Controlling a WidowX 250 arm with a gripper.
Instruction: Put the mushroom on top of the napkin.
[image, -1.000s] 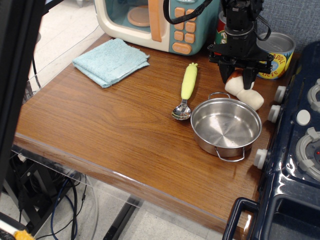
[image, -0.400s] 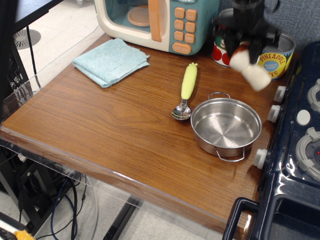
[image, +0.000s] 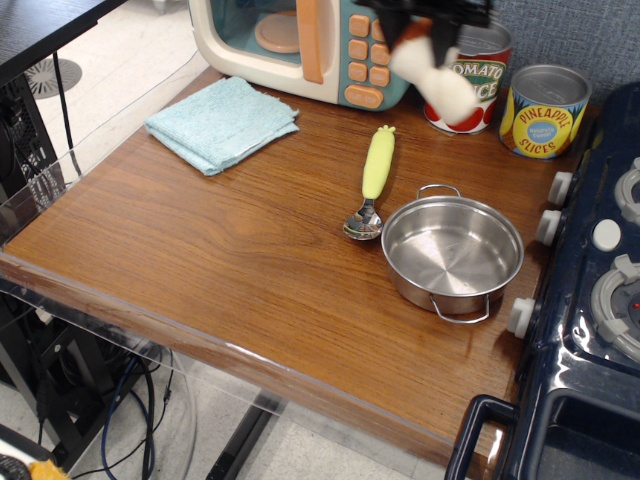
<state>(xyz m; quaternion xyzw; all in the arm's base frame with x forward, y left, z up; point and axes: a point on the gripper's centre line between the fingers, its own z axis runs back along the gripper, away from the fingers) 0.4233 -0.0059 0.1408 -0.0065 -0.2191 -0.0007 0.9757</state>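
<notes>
Mushroom (image: 436, 76) has moved left, lifted by tool (image: 425, 30).

A wooden table (image: 230, 250) is standing over a pale tiled floor (image: 130, 60). Behind the table, a blue-grey textured wall (image: 570, 30) is rising; beneath it, dark cables (image: 140, 400) are hanging.

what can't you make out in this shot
- Gripper: cut off by the top edge; jaw state unclear.
- Mushroom: motion-blurred, cap hidden under the gripper.
- Tomato can: label partly covered by the mushroom.
- Microwave: top cropped by the frame.
- Stove: cut by the right edge.
</notes>
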